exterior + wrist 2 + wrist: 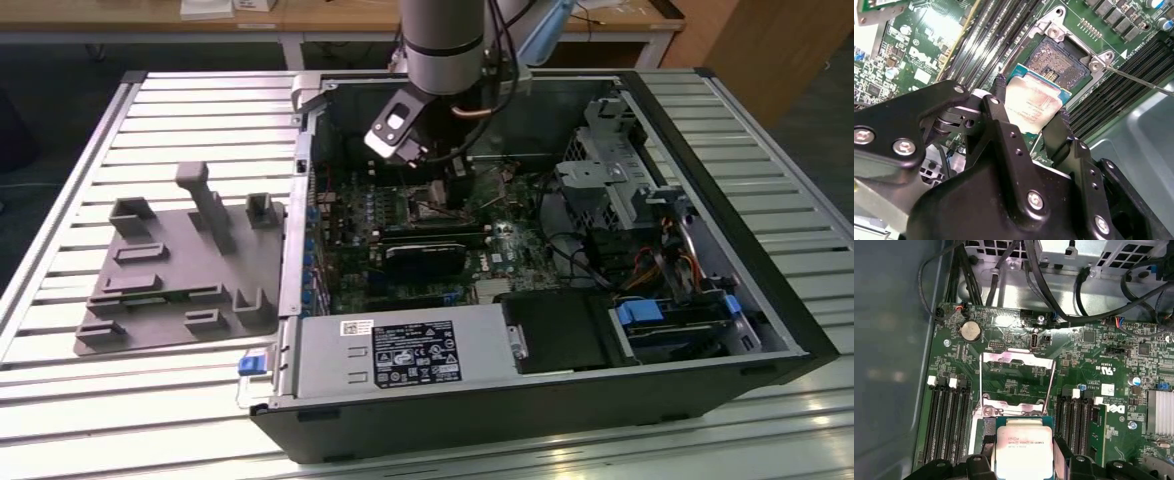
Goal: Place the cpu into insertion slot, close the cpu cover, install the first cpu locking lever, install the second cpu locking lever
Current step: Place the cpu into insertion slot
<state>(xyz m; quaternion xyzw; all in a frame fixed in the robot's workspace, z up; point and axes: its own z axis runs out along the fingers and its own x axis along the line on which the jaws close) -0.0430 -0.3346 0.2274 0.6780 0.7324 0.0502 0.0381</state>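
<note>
My gripper (1032, 106) is shut on the cpu (1035, 104), a small pale silvery square held by two opposite edges between the black fingers (998, 88). The chip hangs tilted just over one edge of the insertion slot (1060, 61), whose dark pin field lies open and bare. In the first wrist view the cpu (1024, 447) covers most of the slot, and the cpu cover (1019, 356), a silver frame, stands swung open beyond it. A thin locking lever (1139, 81) sticks out free beside the slot. In the exterior view the gripper (430, 168) is inside the open case above the slot (434, 207).
Long black memory slots (946, 420) flank the socket on both sides. Black cables (1054, 285) run along the case wall past the board. A grey fixture plate (174, 270) lies on the slatted table at the exterior view's left. The power supply (400, 355) fills the left half of the case's near edge.
</note>
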